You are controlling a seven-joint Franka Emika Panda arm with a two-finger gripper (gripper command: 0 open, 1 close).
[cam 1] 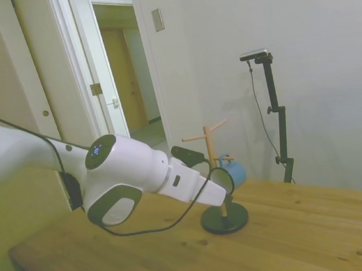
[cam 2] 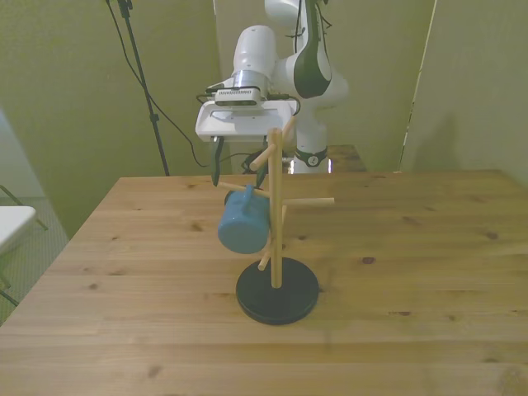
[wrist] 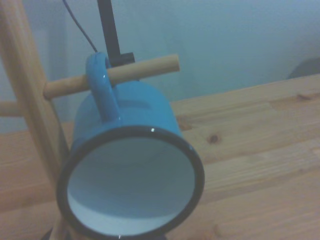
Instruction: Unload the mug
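Approach step: the mug (cam 2: pixel 242 221) hangs by its handle (wrist: pixel 102 85) on a peg (wrist: pixel 115 75) of the wooden mug tree (cam 2: pixel 275 216), gripper (cam 2: pixel 238 167) open and empty just behind it; next move likely needs the fingers closing on the rim.

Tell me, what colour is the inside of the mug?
White inside the mug, seen best in the wrist view.
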